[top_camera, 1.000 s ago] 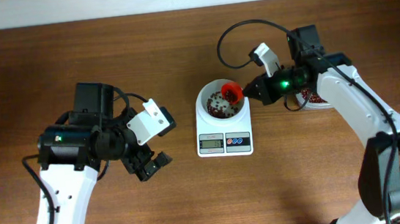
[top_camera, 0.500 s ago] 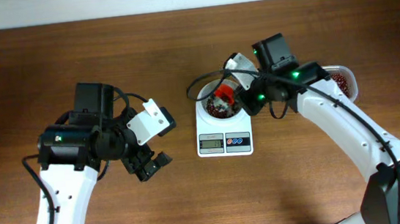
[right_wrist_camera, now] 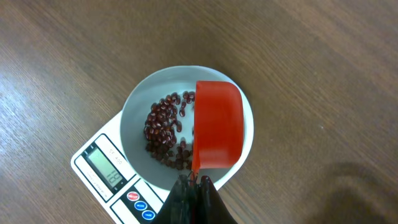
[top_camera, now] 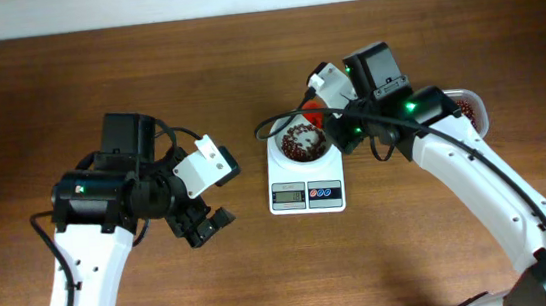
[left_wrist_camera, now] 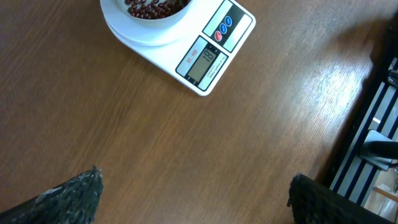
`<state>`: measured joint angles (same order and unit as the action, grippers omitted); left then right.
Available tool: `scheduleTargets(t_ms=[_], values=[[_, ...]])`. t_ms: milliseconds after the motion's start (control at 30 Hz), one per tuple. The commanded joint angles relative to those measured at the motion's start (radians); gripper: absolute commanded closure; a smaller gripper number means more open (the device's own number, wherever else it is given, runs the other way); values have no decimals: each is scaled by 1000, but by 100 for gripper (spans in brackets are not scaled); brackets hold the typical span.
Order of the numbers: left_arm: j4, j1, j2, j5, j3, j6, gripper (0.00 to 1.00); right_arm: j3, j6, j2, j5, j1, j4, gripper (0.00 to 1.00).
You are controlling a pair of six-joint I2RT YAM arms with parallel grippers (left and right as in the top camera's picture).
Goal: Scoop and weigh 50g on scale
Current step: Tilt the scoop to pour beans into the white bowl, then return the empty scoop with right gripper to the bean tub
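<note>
Right hand [right_wrist_camera: 194, 185] is clamped shut on the handle of the orange-red scoop [right_wrist_camera: 217, 124], and the scoop is hanging over the right side of the white bowl [right_wrist_camera: 134, 118] that sits on top of the scale [top_camera: 306, 196]. The beans [right_wrist_camera: 163, 127] are in that bowl, a loose dark red-brown pile spread across the bottom, partly tucked under the scoop from the wrist view. There's a second lot of the same beans in the clear tub [top_camera: 470, 109] by the right arm, mostly hidden behind it.

For anyone hunting for text: the grey display [left_wrist_camera: 203, 62] looks like it reads 18, though the digits are small. There's a tiny model line printed beside it that I can't make out, and the round buttons [left_wrist_camera: 222, 28] have markings too small to read as well.

Left hand [top_camera: 208, 227] is wide open with nothing in it, parked over bare worktop [top_camera: 66, 92] well off to the left of the scale.
</note>
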<state>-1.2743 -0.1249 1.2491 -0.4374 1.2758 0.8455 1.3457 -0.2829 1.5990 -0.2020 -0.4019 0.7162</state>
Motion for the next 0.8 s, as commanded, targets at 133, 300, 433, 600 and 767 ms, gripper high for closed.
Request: scheduleTargets(t_ms=[133,300,433,600,767], values=[[2,1,-8,-8,-3,13,1,22,48,-24,7,3,-2,96],[2,1,-8,-8,-3,13,1,22,135,-27,3,5,-16,96],[2,1,-8,-8,-3,13,1,24,169,-159,60,73,15,96],[2,1,-8,-8,-3,13,1,19,168,-236,327,330,232,96],[2,1,-8,-8,-3,13,1,14,169,-57,303,475,261,96]])
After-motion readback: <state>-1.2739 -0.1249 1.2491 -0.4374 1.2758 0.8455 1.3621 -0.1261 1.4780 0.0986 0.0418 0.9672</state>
